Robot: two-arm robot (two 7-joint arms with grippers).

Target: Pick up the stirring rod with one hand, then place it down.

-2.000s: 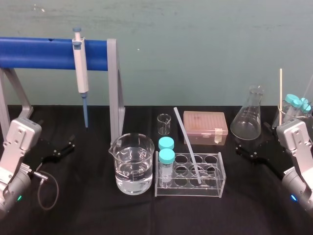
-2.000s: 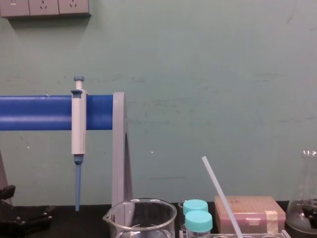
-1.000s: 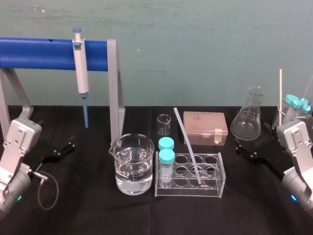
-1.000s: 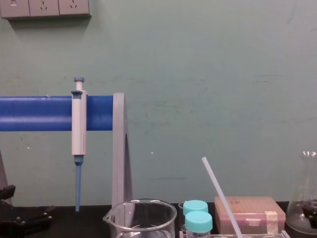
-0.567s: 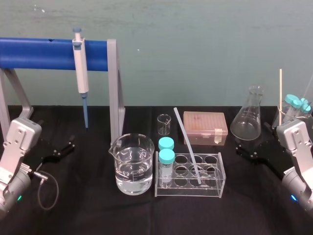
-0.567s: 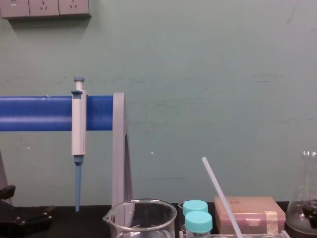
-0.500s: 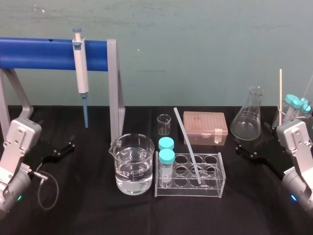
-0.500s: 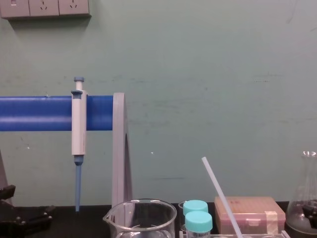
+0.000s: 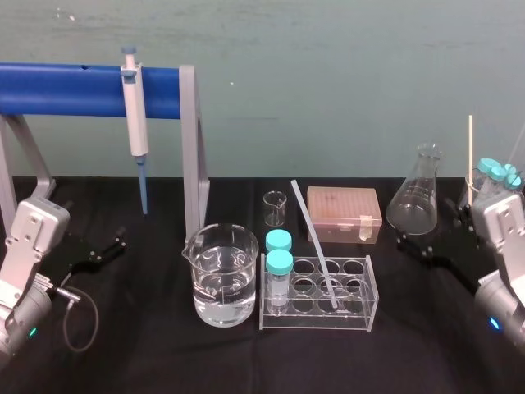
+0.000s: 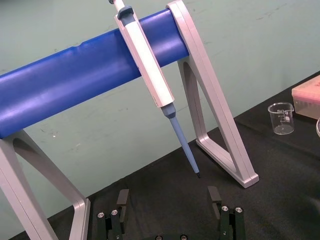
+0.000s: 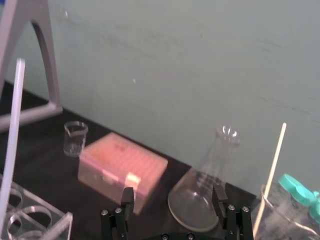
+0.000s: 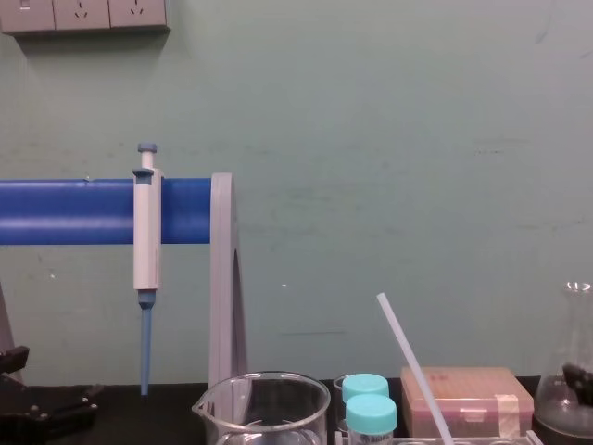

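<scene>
Left tool (image 10: pixel 168 199), fingers wide, sits low at the desk's (image 9: pixel 148 353) left. Right tool (image 11: pixel 173 196), equally wide, faces the flask (image 9: pixel 414 205). Between them, the rod (image 9: pixel 314 246) leans in the rack (image 9: pixel 318 322), top tilted left.

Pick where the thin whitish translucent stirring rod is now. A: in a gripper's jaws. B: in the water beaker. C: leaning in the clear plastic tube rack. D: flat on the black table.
C: the whitish stirring rod leans with its lower end in the clear tube rack.
</scene>
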